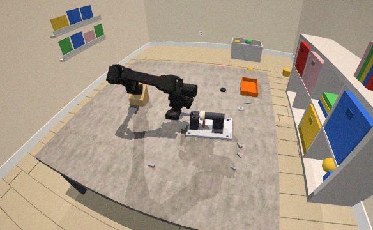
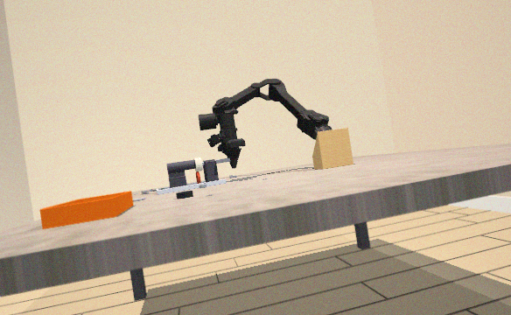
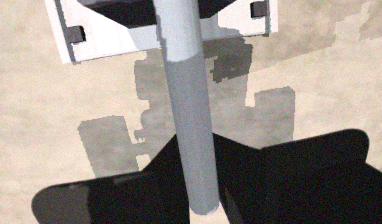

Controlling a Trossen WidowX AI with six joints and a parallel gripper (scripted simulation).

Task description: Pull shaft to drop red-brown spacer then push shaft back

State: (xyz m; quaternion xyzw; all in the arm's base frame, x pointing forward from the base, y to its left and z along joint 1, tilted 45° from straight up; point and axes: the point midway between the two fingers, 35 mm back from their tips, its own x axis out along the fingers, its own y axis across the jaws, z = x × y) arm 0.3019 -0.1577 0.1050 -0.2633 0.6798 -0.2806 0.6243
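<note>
My gripper (image 1: 173,115) (image 2: 234,164) (image 3: 190,138) is shut on the free end of the grey shaft (image 1: 185,114) (image 2: 223,161) (image 3: 189,100). The shaft runs level into the dark support block (image 1: 194,121) (image 2: 211,171). The big dark housing block (image 1: 218,124) (image 2: 177,178) stands at the other end of the white base plate (image 1: 229,129) (image 2: 164,191) (image 3: 102,35). A cream spacer (image 1: 202,115) (image 2: 199,164) sits between the blocks at shaft height. The red-brown spacer (image 1: 204,124) (image 2: 198,177) is below it, low between the blocks; whether it touches the plate is too small to tell. The shaft's inner end is hidden.
An orange tray (image 1: 249,87) (image 2: 89,211), a black ring (image 1: 223,89) (image 2: 185,194) and a pale washer (image 1: 241,108) lie beyond the plate. Several small bolts lie on the table, one bolt (image 1: 151,165) apart from the others. The arm's tan base block (image 1: 139,97) (image 2: 335,149) stands behind the gripper.
</note>
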